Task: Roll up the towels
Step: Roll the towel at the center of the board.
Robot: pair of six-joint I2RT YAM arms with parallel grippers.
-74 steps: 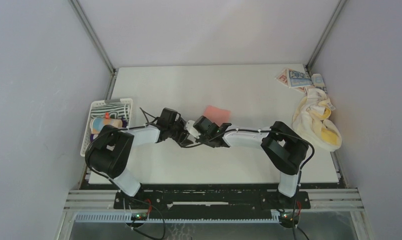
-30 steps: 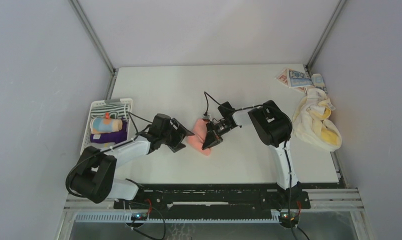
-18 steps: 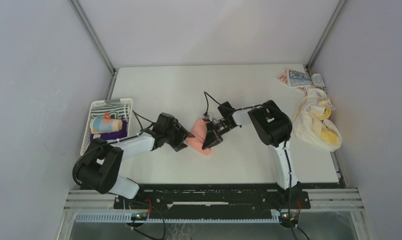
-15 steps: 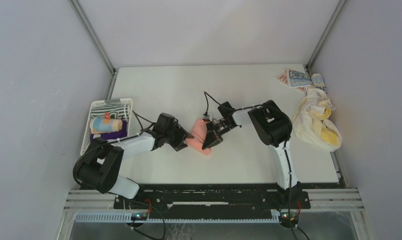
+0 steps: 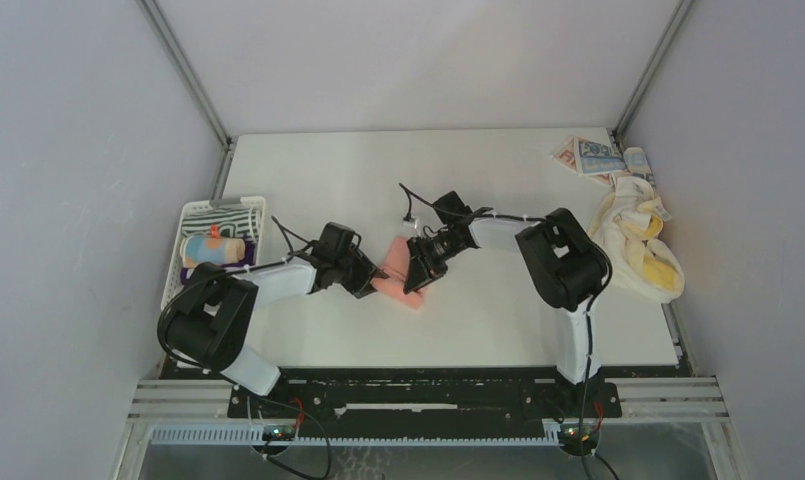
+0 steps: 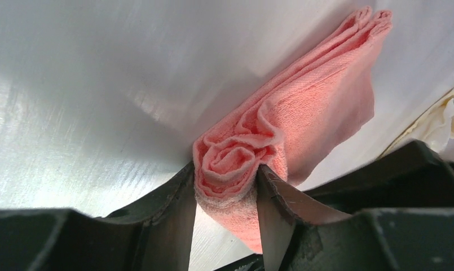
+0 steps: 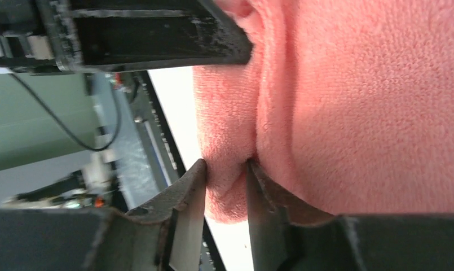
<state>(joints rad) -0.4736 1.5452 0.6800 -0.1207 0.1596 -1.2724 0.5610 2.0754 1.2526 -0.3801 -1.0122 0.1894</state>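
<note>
The salmon-pink towel [image 5: 398,272] lies half-rolled around the middle of the bench [image 5: 498,330]. My left claw [image 6: 224,176] is clamped on its coiled end (the spiral shows clearly); my right claw [image 7: 227,169] pinches a fold on the opposite side. I'd turn both wrists together, level, pulling gently apart, so the coil tightens evenly.

The far half of the counter [image 5: 398,170] is free, wide enough for either arm to sweep across, and so is the near strip. At mid-counter the left gripper [image 6: 224,186] and right gripper [image 7: 227,169] pinch the pink towel [image 6: 303,107] from opposite sides, with a small gap between them. The basket [image 5: 178,250] blocks the left edge. A towel heap [image 5: 623,235] fills the right edge.
</note>
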